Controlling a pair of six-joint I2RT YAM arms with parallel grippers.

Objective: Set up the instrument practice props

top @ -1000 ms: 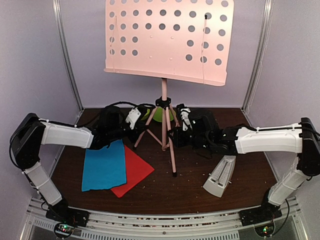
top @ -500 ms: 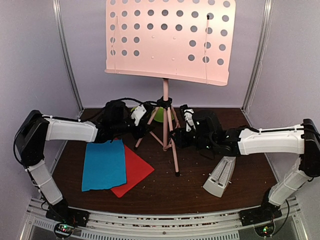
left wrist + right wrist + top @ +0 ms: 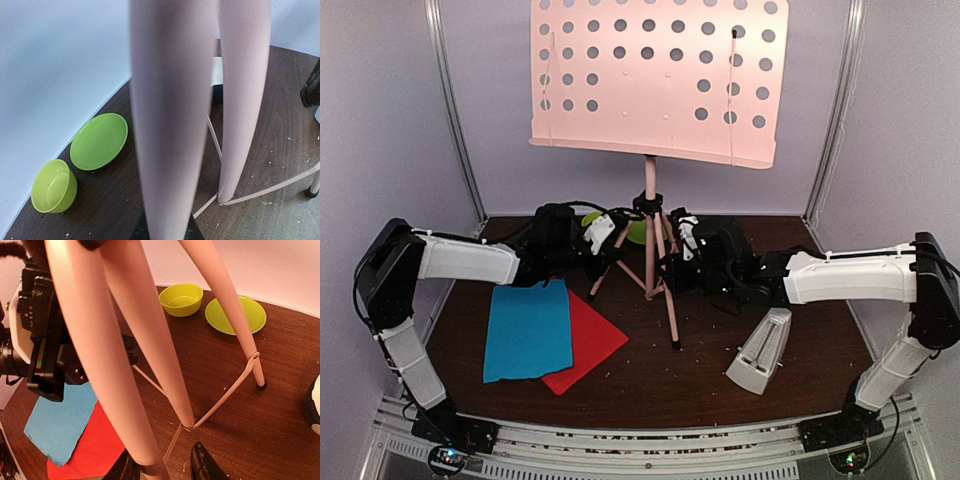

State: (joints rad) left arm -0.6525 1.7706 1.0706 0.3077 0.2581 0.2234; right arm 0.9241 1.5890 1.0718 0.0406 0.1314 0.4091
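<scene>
1. The pale pink music stand [image 3: 655,75] stands upright on its tripod toward the 12 o'clock half of the table [image 3: 720,385]. Its perforated desk is high above the spread legs.
2. The left gripper [image 3: 609,250] reaches in from 9 o'clock to the tripod leg that points to 8 o'clock. In the left wrist view the dark fingers [image 3: 194,231] sit flush against both sides of that leg, pinching it.
3. The right gripper [image 3: 666,274] comes in from 3 o'clock, low among the legs. In the right wrist view a leg passes between its fingers [image 3: 205,465]. One finger lies against the leg and the other stands off it with a gap, so the jaws are spread around the leg, not clamped.
4. The blue sheet [image 3: 527,330] lies flat at 8 o'clock from the stand's feet. It overlaps the left part of the red sheet [image 3: 592,345], which sticks out toward 4 o'clock from under it.
5. The cream metronome [image 3: 760,352] is at 4 o'clock from the stand, apart from it, with its narrow end toward 1 o'clock.
6. A green bowl [image 3: 54,186] and a green plate [image 3: 98,141] sit side by side by the back wall, at 12 o'clock behind the tripod.
</scene>
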